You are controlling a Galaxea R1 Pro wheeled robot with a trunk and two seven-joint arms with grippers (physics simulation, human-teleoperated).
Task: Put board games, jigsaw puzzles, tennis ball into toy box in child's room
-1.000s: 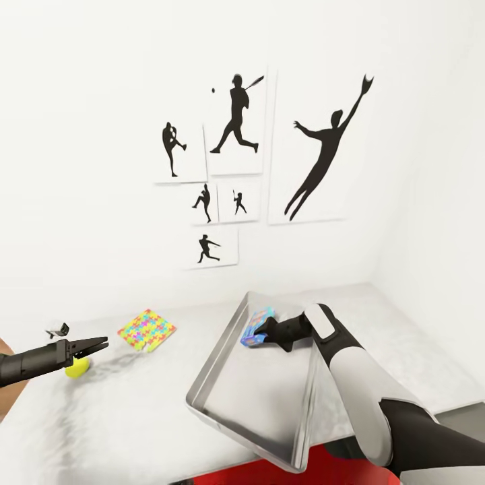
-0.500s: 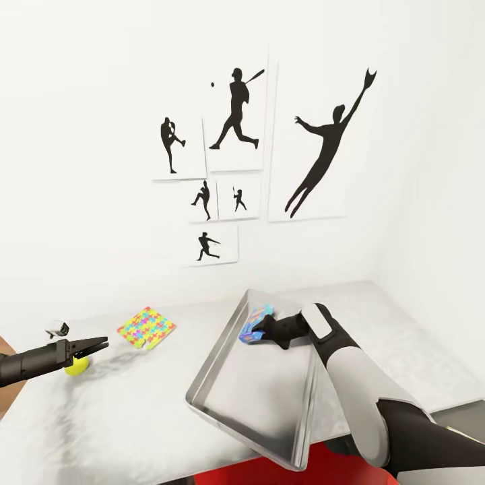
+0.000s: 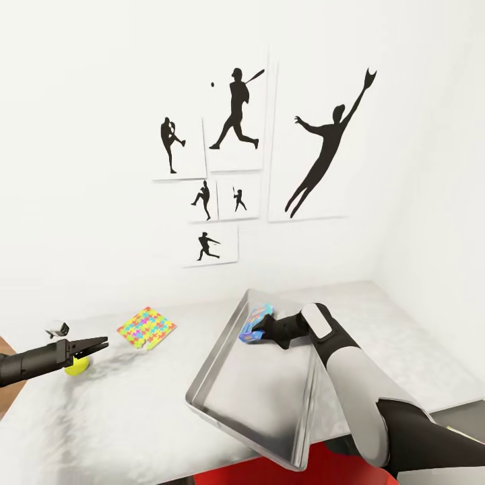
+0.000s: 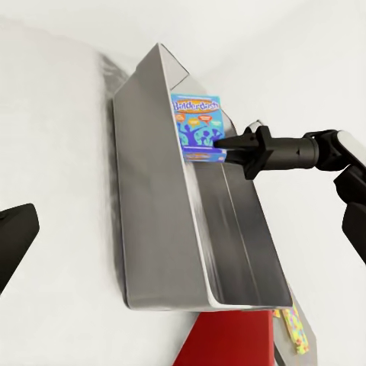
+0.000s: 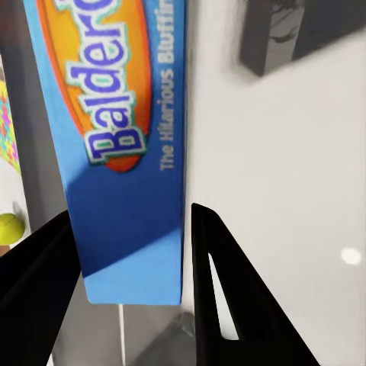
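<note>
Speckled grey table (image 3: 135, 417) bears shiny metal toy box (image 3: 269, 391).

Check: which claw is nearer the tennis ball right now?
Left. The left claw hovers just above the tennis ball; the right claw is across the table, gripping the board game inside the toy box.

The board game (image 3: 256, 325) stands in the toy box (image 3: 222, 364) on the table (image 3: 135, 404); puzzle (image 3: 147, 329) and ball (image 3: 77, 366) lie left of it.
</note>
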